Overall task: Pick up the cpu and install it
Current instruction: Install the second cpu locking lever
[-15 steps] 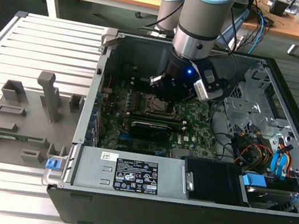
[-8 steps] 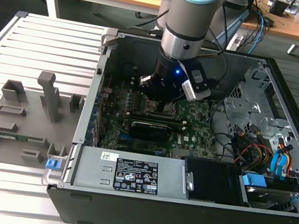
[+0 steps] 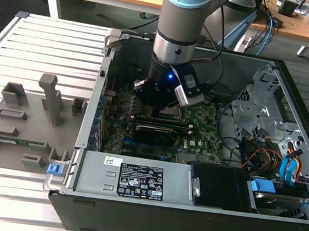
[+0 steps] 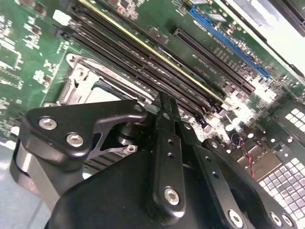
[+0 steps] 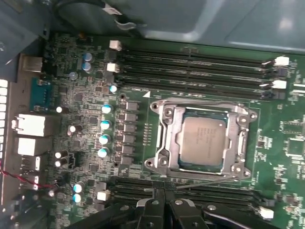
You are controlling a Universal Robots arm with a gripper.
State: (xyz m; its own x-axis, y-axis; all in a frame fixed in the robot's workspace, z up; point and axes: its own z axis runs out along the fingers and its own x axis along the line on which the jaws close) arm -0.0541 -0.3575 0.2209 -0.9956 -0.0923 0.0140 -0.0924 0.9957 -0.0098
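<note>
The cpu (image 5: 202, 142) is a silvery square chip lying flat inside the metal socket frame (image 5: 164, 136) on the green motherboard (image 5: 81, 119). My gripper (image 5: 164, 202) hovers just beside the socket, over the memory slots along one of its sides. Its two black fingers are pressed together, shut, with nothing between them. In the second wrist view the fingertips (image 4: 163, 102) reach over the memory slots, and a pale corner of the cpu (image 4: 102, 95) shows past the black linkage. In the exterior view the gripper (image 3: 164, 111) is low inside the open computer case (image 3: 95, 111).
Memory slots (image 5: 190, 62) run along two sides of the socket. A long black graphics card (image 3: 160, 133) lies close in front of the gripper. A power supply (image 3: 137, 178), drive cage (image 3: 258, 107) and cables (image 3: 261, 155) crowd the case. A grey fixture tray (image 3: 21, 122) sits at the exterior view's left.
</note>
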